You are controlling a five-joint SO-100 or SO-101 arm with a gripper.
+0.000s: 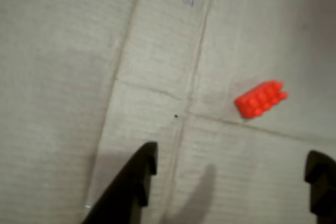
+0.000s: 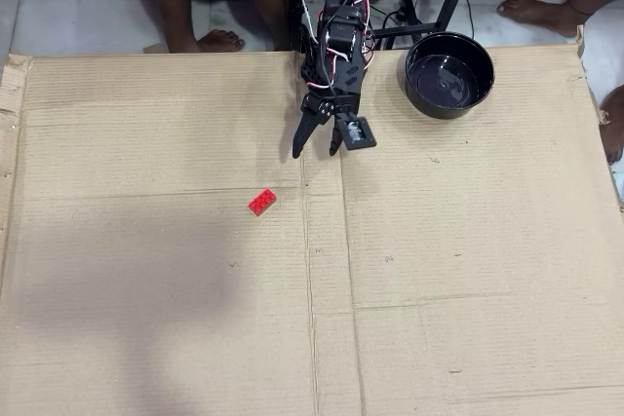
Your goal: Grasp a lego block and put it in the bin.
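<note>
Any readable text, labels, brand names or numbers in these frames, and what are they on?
None readable.
A faint dark mark on the cardboard sheet in the wrist view is too blurred to read.
The lego block, bin and gripper show no lettering.

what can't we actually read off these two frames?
- Bin: outside the wrist view entirely; overhead only.
- Lego block: blurred in the wrist view, tiny overhead; stud count unclear.
- Gripper: jaws open, but the wrist view's bottom edge cuts them off, and its height above the cardboard can't be judged from overhead.
- Arm base: hidden behind the arm overhead.
</note>
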